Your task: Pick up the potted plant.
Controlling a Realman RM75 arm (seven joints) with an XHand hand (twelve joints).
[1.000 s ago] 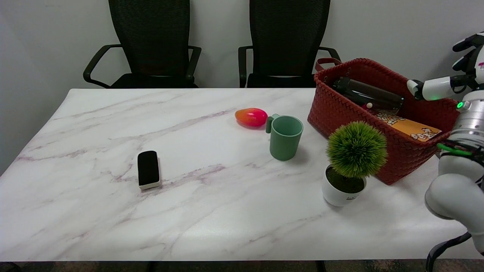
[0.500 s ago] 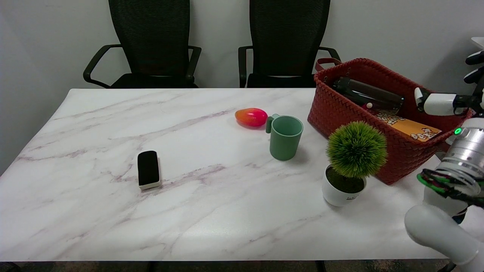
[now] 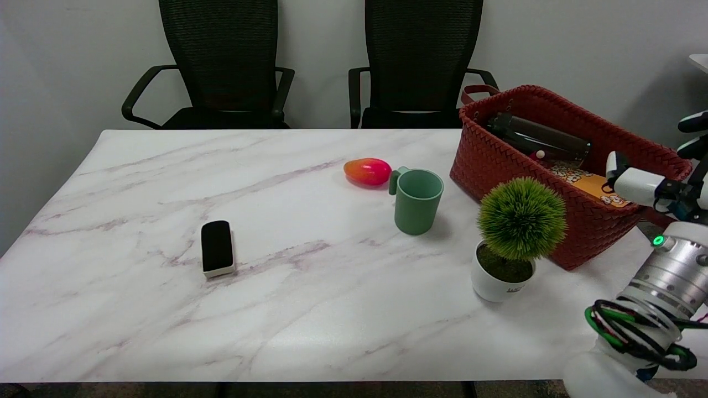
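The potted plant point(image 3: 511, 237), a round green tuft in a small white pot, stands upright on the marble table point(image 3: 166, 309) at the right, just in front of the red basket. My right hand point(image 3: 664, 177) hangs at the picture's right edge, to the right of the plant and a little above it, over the basket's near corner. Its fingers are spread and it holds nothing. Part of the hand is cut off by the frame edge.
A red woven basket point(image 3: 492, 155) with a dark bottle and a yellow box stands close behind the plant. A green mug point(image 3: 417, 200) and a red-orange mango point(image 3: 367, 171) lie to the left. A black eraser point(image 3: 217, 247) sits mid-left. Two black chairs stand behind the table.
My right hand has moved at about the same height to beside the basket's near corner, and the arm has moved with it. The plant has not moved.
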